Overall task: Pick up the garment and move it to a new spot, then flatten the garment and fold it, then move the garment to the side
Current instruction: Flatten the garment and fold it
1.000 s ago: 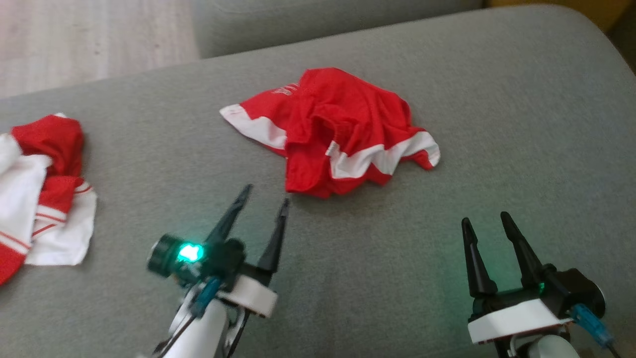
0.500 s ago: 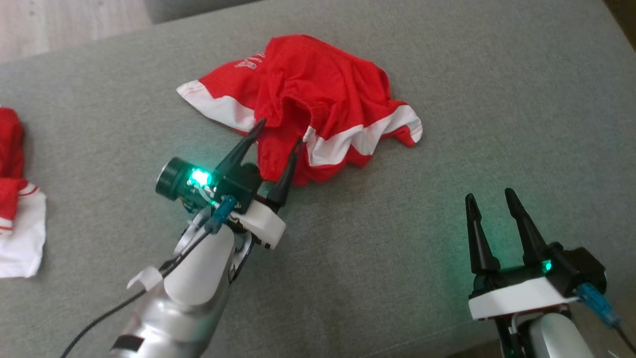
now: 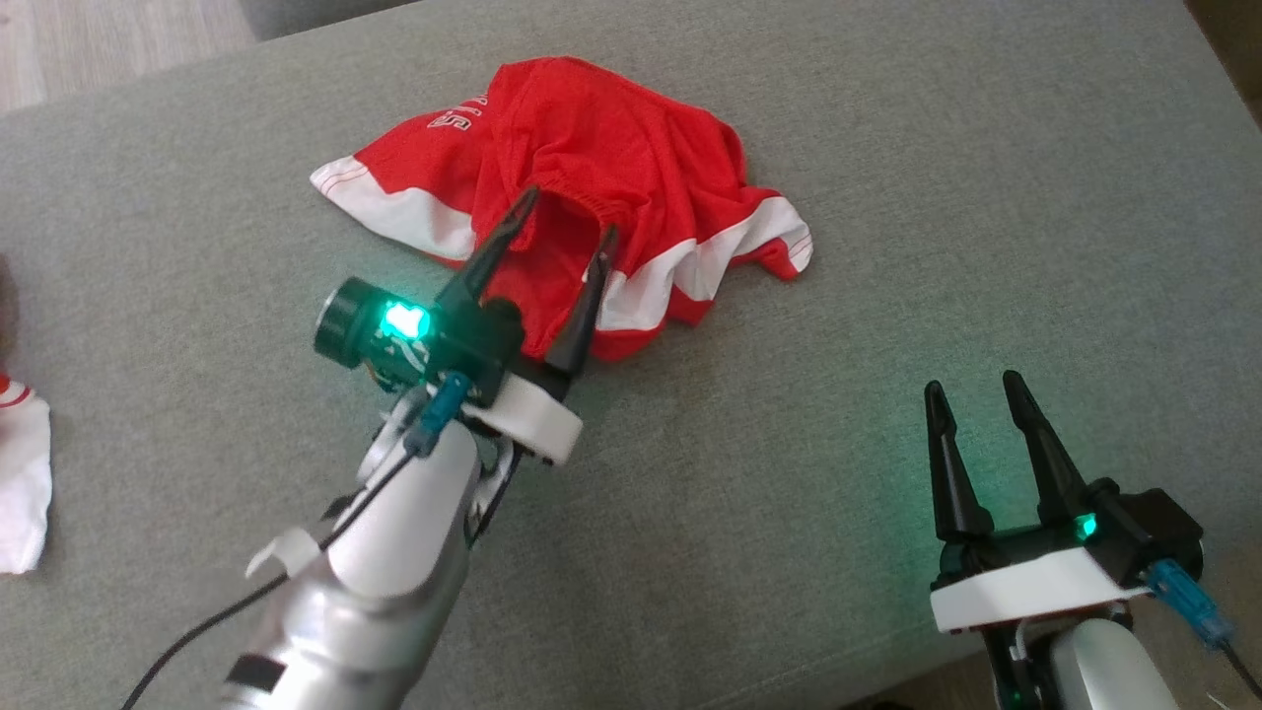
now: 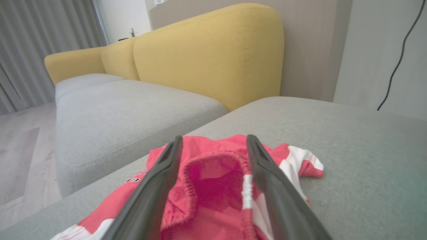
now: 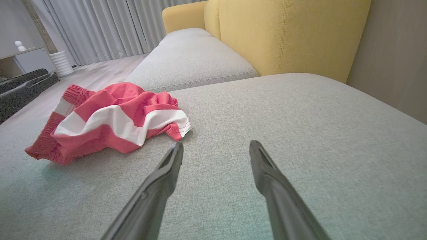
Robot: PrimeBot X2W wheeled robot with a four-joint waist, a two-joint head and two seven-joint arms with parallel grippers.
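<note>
Left gripper [image 3: 572, 212] is spread wide, fingers either side of a gathered red hem near the middle of the garment [image 3: 631, 168], nothing clamped (can't tell whether the tips touch the cloth). Garment lies crumpled on the grey cushion [image 3: 937, 177], red mesh on top, white bands at its left and right edges, some lettering at the far edge. Right gripper [image 3: 971, 383] is also wide apart and empty, hovering over bare cushion, apart from the garment, to its right and nearer the robot. Second red-and-white cloth [image 3: 22, 483] sits at the far left edge, well apart. Yellow backrest [image 4: 206, 53] stands behind the cushion.
</note>
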